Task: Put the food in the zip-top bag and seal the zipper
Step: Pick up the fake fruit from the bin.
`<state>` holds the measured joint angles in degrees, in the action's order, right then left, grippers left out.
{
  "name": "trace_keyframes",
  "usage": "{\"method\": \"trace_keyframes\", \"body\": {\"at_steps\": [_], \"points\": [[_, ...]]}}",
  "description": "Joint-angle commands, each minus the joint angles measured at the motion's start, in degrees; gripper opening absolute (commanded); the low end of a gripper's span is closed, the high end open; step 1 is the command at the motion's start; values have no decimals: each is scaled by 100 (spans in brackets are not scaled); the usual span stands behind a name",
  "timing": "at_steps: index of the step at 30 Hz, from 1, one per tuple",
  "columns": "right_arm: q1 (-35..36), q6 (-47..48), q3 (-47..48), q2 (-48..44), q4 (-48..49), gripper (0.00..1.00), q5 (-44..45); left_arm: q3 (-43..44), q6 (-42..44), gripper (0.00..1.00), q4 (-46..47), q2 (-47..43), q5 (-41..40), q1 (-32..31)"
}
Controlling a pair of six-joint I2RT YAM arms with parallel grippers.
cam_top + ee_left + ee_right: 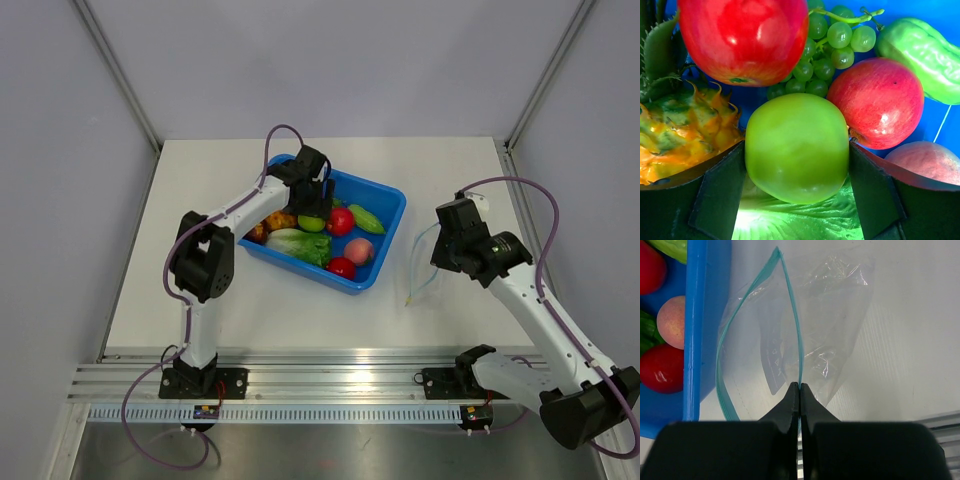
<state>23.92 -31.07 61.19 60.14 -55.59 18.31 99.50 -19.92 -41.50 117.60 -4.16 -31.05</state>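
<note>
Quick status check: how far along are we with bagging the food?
Done: the right gripper pinches the zipper of the zip-top bag, holding its mouth open beside the blue tray. In hand: the left gripper is closed on the green apple, down in the tray. Left: the bag looks empty, so every piece must go in, then the zipper needs sealing.

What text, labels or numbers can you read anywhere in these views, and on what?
None is readable.
zip-top bag: faint marks on the clear film, too blurred to read.
Small tags by the arm bases: too small to read.
blue tray, food: no markings show.
</note>
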Motion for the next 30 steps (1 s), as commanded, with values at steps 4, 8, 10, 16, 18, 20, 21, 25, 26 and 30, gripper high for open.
{"method": "trace_keyframes", "body": {"at_steps": [4, 8, 10, 16, 18, 20, 21, 25, 26, 30], "points": [[-46, -22, 42, -125, -22, 0, -11, -80, 24, 72, 142, -106, -199, -42], [-45, -57, 34, -178, 13, 0, -46, -71, 50, 50, 107, -324, -251, -68], [-46, -57, 16, -178, 5, 0, -81, -54, 59, 39, 63, -465, -260, -68], [-45, -75, -10, -117, 127, 0, -196, -62, 208, 10, -17, -1239, -68, -68], [-46, -66, -28, -99, 206, 0, -222, -36, 304, 6, -69, -1397, 99, -68], [-37, -22, 24, -12, 224, 0, -257, 8, 331, 2, -130, -1459, 214, -68], [-37, 4, 86, 41, 190, 0, -257, -1, 349, 0, -131, -1529, 336, -68], [-37, 31, 350, 209, 128, 0, -284, -36, 410, 0, -69, -1740, 749, -86], [-37, 48, 367, 235, 162, 0, -318, -19, 419, 0, -69, -1793, 855, -86], [-37, 40, 350, 340, 224, 0, -433, -28, 402, 0, -43, -2135, 1566, -129]]}}
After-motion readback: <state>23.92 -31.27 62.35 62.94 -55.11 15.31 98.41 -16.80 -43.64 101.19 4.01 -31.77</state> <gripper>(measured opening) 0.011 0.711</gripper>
